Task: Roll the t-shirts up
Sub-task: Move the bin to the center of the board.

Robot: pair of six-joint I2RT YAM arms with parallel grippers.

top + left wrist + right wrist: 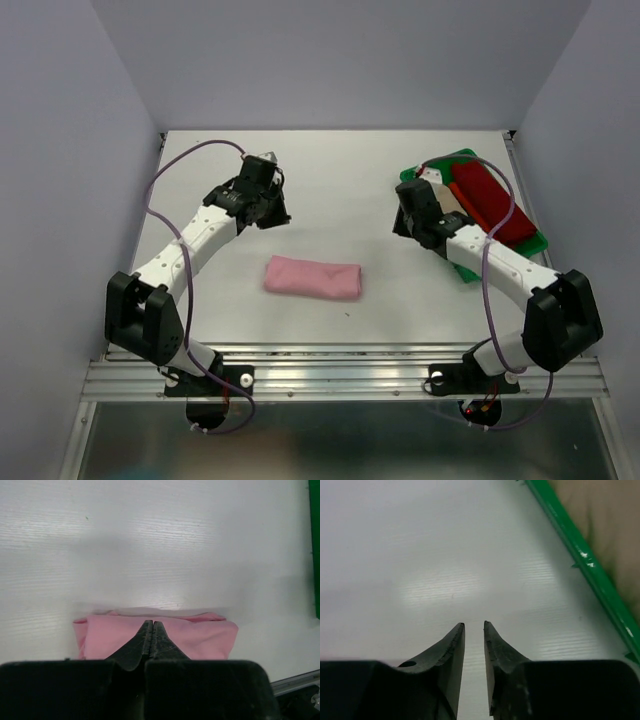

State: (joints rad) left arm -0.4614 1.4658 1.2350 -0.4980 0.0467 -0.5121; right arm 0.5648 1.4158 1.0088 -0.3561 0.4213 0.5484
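**Pink shirt bundled, three more wait in the tray**

My left pincer [152,625] has its two black fingers pressed together, with nothing between them. It hangs above the white desk [340,190], on the far side of the light pink cotton t-shirt [312,277], and its tips point toward this shirt. I judge that it is held off so that the bundle is not disturbed. My right pincer [474,626] has its fingers a little apart, with only a narrow gap, and it also holds nothing. It hovers over bare desk just beside the rim of the flat green plastic tray [580,550]. I think this is a good place for reaching the next shirt.

In the tray lie a beige t-shirt [607,515], an orange-red t-shirt and a dark red t-shirt [490,200], side by side. They lie flat, probably as a supply, and are not yet rolled.

The pink shirt lies in the middle of the desk, well apart from both pincers and from the tray. It looks like a short thick bundle, long from left to right, with soft rounded ends. The left wrist view shows layers at its far edge. Whether it is rolled or only folded tight, I cannot tell.
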